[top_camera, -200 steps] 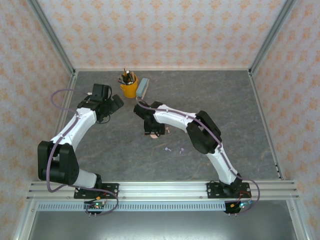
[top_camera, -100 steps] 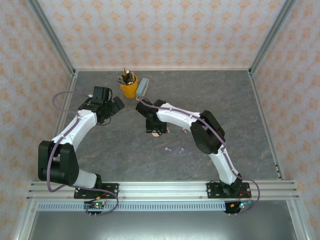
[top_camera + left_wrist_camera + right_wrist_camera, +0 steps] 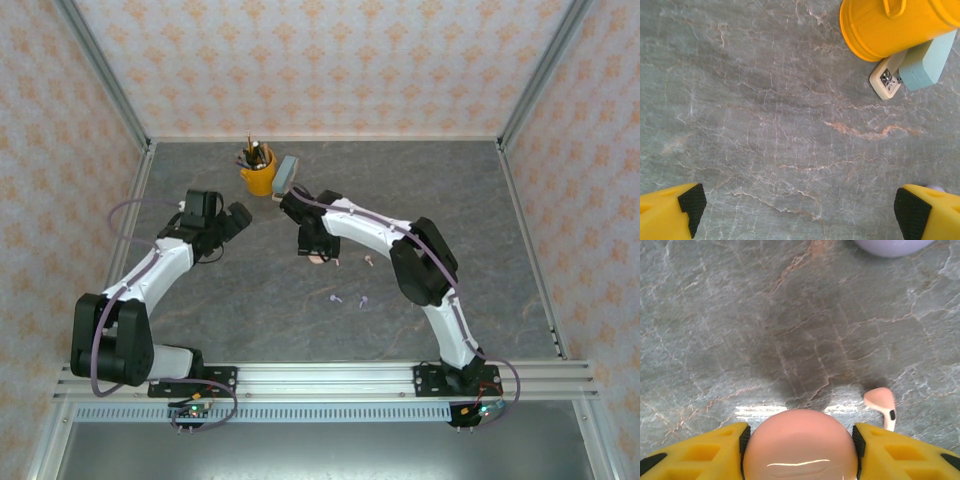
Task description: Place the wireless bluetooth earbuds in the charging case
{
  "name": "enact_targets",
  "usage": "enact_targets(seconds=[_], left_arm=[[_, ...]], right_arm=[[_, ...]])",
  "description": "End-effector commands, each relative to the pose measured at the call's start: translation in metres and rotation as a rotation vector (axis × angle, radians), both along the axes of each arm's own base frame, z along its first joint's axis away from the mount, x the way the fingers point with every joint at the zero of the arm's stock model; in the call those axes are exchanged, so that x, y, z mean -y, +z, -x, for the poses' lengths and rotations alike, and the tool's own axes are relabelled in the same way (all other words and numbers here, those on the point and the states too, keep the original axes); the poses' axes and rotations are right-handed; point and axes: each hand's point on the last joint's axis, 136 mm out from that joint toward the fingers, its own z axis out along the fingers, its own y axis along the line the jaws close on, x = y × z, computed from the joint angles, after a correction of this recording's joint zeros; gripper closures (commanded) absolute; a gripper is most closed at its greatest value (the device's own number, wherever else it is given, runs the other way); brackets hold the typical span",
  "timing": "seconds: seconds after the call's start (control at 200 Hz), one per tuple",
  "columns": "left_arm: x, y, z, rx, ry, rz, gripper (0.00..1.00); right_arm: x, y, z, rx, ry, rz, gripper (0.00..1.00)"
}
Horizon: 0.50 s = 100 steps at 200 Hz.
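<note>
**Pink case held in right claw, left claw wide open**

The pink round case (image 3: 800,442) is clamped between the yellow fingers of the right gripper (image 3: 314,250), over the middle of the grey marble table (image 3: 480,220). 1 pale pink earbud (image 3: 881,402) is seen lying on the table just right of the case, apart from it. A second pink earbud (image 3: 368,261) lies further right. The 2 lilac earbuds (image 3: 337,298) are found side by side on the near side of the case, none of the 4 being seated in a case. A lilac rounded object (image 3: 892,244) is cut off by the edge of the right wrist view. The left gripper (image 3: 801,207) is held to the left, its jaws spread wide with nothing between them. A yellow cup (image 3: 895,25) and a pale blue object (image 3: 927,62) stand at the far side.
</note>
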Motion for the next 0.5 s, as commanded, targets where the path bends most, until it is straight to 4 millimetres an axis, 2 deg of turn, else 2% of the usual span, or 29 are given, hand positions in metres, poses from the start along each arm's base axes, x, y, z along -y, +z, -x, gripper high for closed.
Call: enact_targets(seconds=[0.0,0.26,0.495], left_arm=[[0.014,0.010,-0.008,0.113,-0.037,0.072,0.01],[0.042,0.006,-0.009,0.244,-0.130,0.226,0.01],[0.065,0.004,-0.003,0.357,-0.238,0.281,0.01]], right_arm=[[0.007,0.026,-0.015,0.068,-0.049,-0.024,0.47],[0.017,0.033,-0.032,0.083,-0.106,-0.063,0.47],[0.022,0.038,-0.046,0.081,-0.168,-0.125,0.47]])
